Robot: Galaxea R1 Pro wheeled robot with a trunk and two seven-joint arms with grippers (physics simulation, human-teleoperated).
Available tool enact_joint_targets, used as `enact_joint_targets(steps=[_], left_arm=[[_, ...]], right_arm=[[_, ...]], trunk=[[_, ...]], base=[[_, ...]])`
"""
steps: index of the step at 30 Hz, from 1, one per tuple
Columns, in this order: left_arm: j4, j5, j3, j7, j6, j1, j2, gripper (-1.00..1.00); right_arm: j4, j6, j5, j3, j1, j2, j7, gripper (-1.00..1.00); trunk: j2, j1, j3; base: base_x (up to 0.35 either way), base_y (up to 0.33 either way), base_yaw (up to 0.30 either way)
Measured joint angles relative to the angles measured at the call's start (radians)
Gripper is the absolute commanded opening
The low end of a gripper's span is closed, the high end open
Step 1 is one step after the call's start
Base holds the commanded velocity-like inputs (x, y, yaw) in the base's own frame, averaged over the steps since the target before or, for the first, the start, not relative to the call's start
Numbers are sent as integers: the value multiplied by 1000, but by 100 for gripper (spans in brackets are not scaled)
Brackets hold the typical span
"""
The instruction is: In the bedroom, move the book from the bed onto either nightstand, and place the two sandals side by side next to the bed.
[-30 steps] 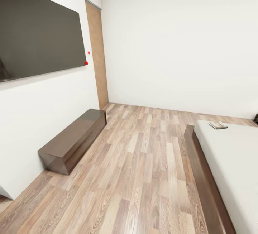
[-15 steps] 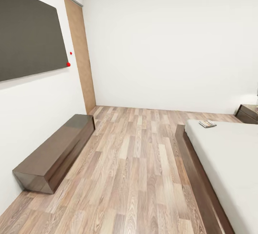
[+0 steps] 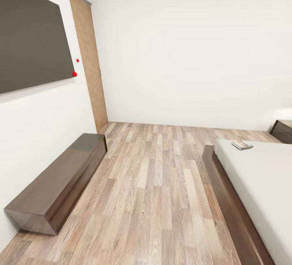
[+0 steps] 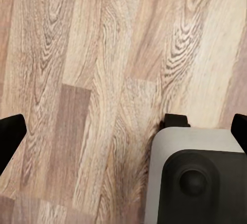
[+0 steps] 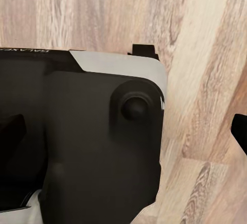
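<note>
The bed (image 3: 259, 175), a light-grey mattress on a dark wood base, runs along the right of the head view. The book (image 3: 242, 145) lies flat on the mattress near its far corner. A dark brown nightstand (image 3: 284, 130) shows partly at the right edge, beyond the bed. The sandals are out of view. In the left wrist view, my left gripper (image 4: 123, 134) hangs open over the plank floor, with nothing between its fingertips (image 4: 10, 136). In the right wrist view, my right gripper (image 5: 123, 131) is also open, above the robot's black base (image 5: 92, 147).
A long low dark wood bench (image 3: 61, 184) stands against the left wall under a big dark screen (image 3: 28, 42). A brown door (image 3: 89, 58) is in the far left corner. Wood-plank floor (image 3: 158, 184) lies between bench and bed.
The camera has turned to the right and moved on. The screen and bench slid left in the picture and the nightstand came into view. The book has not moved on the bed.
</note>
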Motion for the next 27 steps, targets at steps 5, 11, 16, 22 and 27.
enact_joint_targets(steps=[5,11,16,22,27], left_arm=[[0,0,0,0,0,0,0,100],[0,0,-1,0,-1,0,1,100],[0,0,-1,-1,-1,0,1,100],[0,0,-1,-1,-1,0,0,100],[0,0,-3,-1,0,0,0,100]], right_arm=[[0,-1,0,0,0,0,0,100],[0,-15,0,-1,0,-1,0,100],[0,-28,-1,0,0,0,0,100],[0,-31,0,0,0,0,0,100],[-1,-32,0,-1,0,0,0,100]], trunk=[[0,0,0],[0,0,0],[0,0,0],[0,0,0],[0,0,0]], base=[[310,151,-2],[310,159,-1],[310,169,0],[310,172,0],[310,170,-10]])
